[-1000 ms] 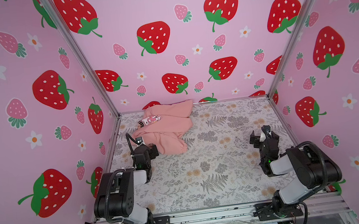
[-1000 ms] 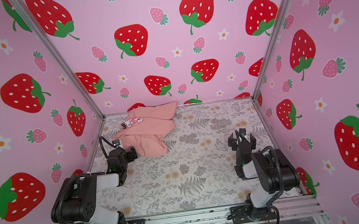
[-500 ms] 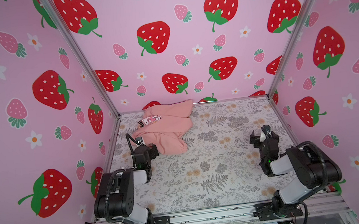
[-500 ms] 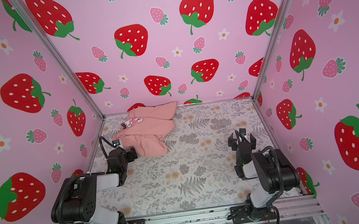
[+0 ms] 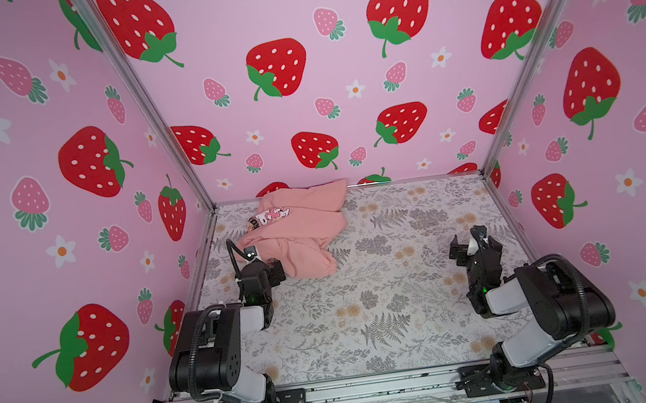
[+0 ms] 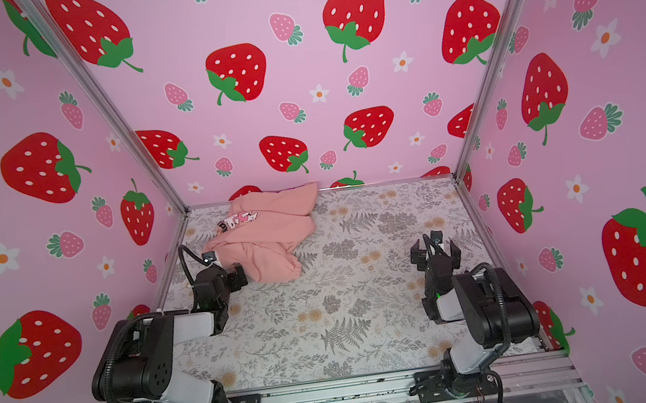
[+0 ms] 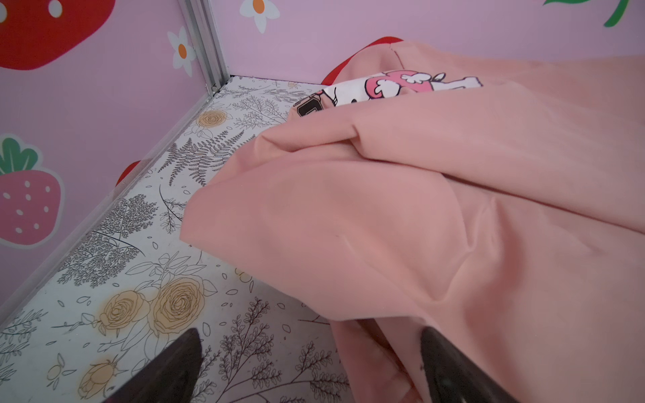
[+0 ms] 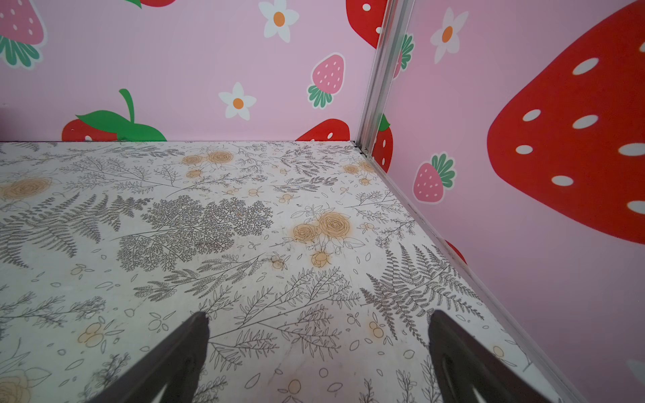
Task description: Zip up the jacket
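Both grippers have their jaws apart and hold nothing. In both top views the jacket [image 5: 303,230] lies crumpled at the upper left of the floral table [image 5: 386,287]. The left gripper [image 5: 265,265] sits at its near edge, perhaps touching fabric. The right gripper [image 5: 474,243], at mid right, is well apart from it.

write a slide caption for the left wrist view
Left wrist view: open left pincer at the edge of the crumpled salmon-pink jacket on the floral table, zipper not visible.
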### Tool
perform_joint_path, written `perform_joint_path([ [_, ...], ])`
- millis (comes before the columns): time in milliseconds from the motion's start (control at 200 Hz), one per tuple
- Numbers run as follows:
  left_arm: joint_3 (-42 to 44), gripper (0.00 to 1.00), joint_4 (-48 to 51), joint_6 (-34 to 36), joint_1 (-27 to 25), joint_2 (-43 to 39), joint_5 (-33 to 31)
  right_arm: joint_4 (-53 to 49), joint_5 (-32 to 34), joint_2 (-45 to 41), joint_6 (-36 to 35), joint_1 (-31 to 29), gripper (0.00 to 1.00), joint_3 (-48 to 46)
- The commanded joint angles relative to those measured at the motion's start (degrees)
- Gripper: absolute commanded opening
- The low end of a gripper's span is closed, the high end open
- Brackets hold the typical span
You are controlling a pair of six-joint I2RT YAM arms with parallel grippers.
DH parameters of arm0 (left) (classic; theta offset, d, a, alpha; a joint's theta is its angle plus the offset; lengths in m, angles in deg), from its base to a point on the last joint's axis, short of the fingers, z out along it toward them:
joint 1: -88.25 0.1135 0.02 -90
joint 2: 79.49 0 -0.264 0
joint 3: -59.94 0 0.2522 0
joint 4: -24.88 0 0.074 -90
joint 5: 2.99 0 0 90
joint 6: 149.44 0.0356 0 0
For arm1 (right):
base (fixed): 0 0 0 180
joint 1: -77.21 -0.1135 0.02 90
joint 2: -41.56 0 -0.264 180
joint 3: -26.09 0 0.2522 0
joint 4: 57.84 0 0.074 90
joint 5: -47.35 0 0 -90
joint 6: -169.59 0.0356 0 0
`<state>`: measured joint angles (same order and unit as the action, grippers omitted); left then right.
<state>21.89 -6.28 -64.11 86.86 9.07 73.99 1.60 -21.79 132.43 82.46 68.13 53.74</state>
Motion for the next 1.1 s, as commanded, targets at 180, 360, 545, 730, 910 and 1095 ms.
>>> perform_joint_path([
  [180,-0.84,0.99,-0.43,0.62,0.13,0.13,0.00,1.07,-0.35,-0.58,-0.23,0.34,0.99,0.37],
  [360,-0.84,0.99,-0.42,0.63,-0.02,0.13,-0.02,1.06,-0.34,-0.58,-0.23,0.29,0.99,0.35],
  [545,-0.84,0.99,-0.42,0.63,0.00,0.07,-0.05,1.06,-0.35,-0.60,-0.20,0.29,0.99,0.39],
  [730,-4.19,0.99,7.45,-0.15,0.04,-2.50,-2.27,-2.17,0.53,-3.09,0.35,0.32,0.99,1.00],
  [910,-9.78,0.99,19.91,-0.86,-0.13,-7.42,-5.15,-17.39,7.35,-10.95,2.53,-0.14,0.99,6.87],
  [1095,-18.73,0.99,34.72,-10.86,0.29,-14.57,-8.92,-34.79,7.04,-21.59,16.56,-0.09,0.99,12.37],
])
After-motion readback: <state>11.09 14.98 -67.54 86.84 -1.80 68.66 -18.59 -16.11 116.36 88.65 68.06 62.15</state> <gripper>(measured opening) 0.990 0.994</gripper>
